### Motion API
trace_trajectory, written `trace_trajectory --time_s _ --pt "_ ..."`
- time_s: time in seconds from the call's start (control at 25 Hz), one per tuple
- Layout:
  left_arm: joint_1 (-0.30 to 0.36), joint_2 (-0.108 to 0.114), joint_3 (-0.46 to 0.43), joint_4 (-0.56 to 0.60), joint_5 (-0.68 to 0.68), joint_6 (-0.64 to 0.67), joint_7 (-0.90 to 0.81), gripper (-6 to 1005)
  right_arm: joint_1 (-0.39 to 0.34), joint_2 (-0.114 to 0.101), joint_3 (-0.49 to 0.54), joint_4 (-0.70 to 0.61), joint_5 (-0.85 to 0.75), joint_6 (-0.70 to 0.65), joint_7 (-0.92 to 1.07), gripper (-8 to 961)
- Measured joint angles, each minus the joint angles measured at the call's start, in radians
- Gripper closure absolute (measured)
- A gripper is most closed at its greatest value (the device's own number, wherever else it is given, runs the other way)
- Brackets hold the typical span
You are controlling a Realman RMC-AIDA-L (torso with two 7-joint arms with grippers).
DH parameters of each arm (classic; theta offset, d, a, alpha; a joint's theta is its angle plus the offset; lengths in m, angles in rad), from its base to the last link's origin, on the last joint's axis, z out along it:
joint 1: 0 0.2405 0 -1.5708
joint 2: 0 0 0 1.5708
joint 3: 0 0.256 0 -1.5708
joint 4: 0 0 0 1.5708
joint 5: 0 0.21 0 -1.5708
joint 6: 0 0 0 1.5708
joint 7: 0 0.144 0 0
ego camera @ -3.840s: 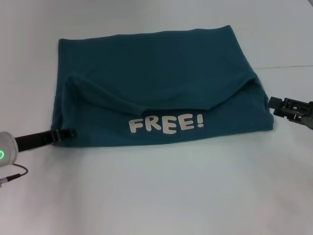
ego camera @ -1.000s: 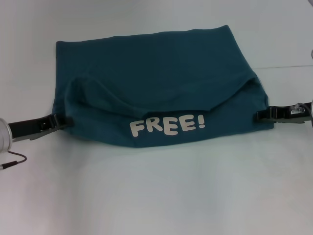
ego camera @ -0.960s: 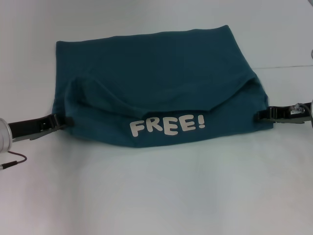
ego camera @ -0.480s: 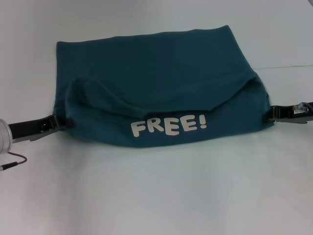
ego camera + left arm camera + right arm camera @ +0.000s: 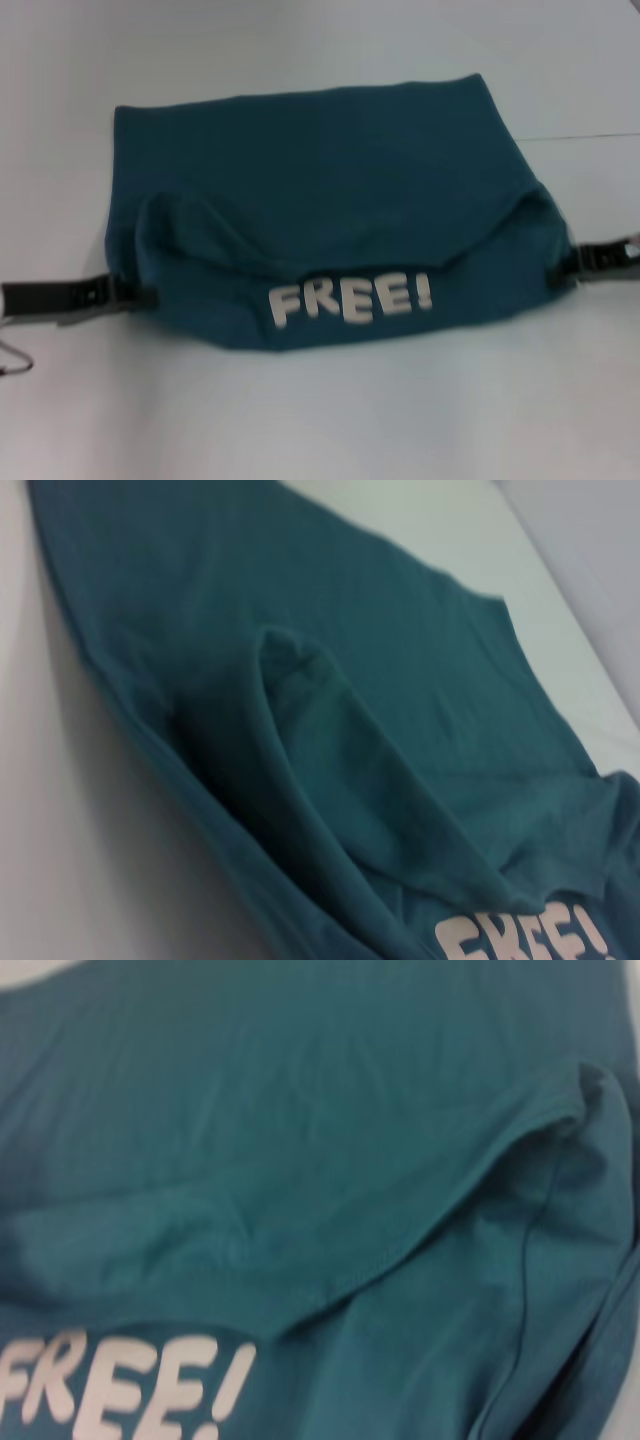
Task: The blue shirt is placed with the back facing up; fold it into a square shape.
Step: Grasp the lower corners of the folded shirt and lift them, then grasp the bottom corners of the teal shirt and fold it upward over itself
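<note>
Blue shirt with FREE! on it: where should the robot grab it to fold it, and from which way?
Probably at the two near corners of the blue shirt, each from its own side and low to the table. The left gripper and right gripper already meet those edges there. The cloth is soft, so holding both ends should keep the near edge with the FREE! lettering from sagging.

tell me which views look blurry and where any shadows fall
Head view: soft all over, the blue shirt and its FREE! lettering smeared at the edges; left gripper and right gripper blurred at the shirt's sides. Left wrist view: shirt folds soft, a faint shadow along its edge on the table. Right wrist view: lettering fuzzy.
</note>
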Motion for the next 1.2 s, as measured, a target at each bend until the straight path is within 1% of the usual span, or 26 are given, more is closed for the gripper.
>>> trace_trajectory --time_s 0.16,0.28,0.4,0.56,0.72,0.84,0.96,1.04,1.12,1.2 --pt "0.021 0.011 -0.035 0.055 0.073 0.188 -0.038 965 -0.027 0.007 0.000 -0.101 -0.064 -0.186 0.009 873" --pt "0.038 0.012 -0.060 0.093 0.113 0.285 -0.045 965 -0.046 0.006 0.000 -0.140 -0.073 -0.301 0.006 870" --pt "0.056 0.010 -0.076 0.116 0.149 0.377 -0.049 965 -0.059 0.005 -0.006 -0.160 -0.099 -0.372 0.001 867" --pt "0.071 0.008 -0.091 0.134 0.216 0.449 -0.057 966 -0.068 0.009 -0.010 -0.169 -0.139 -0.453 -0.021 862" --pt "0.084 0.004 -0.101 0.139 0.298 0.506 -0.054 967 -0.075 0.005 -0.013 -0.159 -0.140 -0.522 -0.058 858" --pt "0.092 0.004 -0.106 0.140 0.314 0.530 -0.046 967 -0.079 0.004 -0.004 -0.158 -0.138 -0.552 -0.085 855" --pt "0.088 0.010 -0.122 0.140 0.314 0.554 -0.029 966 -0.077 0.003 0.015 -0.157 -0.108 -0.568 -0.112 852" --pt "0.074 0.016 -0.152 0.141 0.307 0.580 -0.012 966 -0.071 -0.002 0.037 -0.157 -0.052 -0.583 -0.133 849" --pt "0.058 0.028 -0.194 0.142 0.303 0.601 -0.001 964 -0.066 -0.017 0.060 -0.157 0.015 -0.593 -0.143 847" --pt "0.038 0.044 -0.235 0.138 0.301 0.616 0.004 962 -0.063 -0.039 0.082 -0.157 0.083 -0.594 -0.141 845"
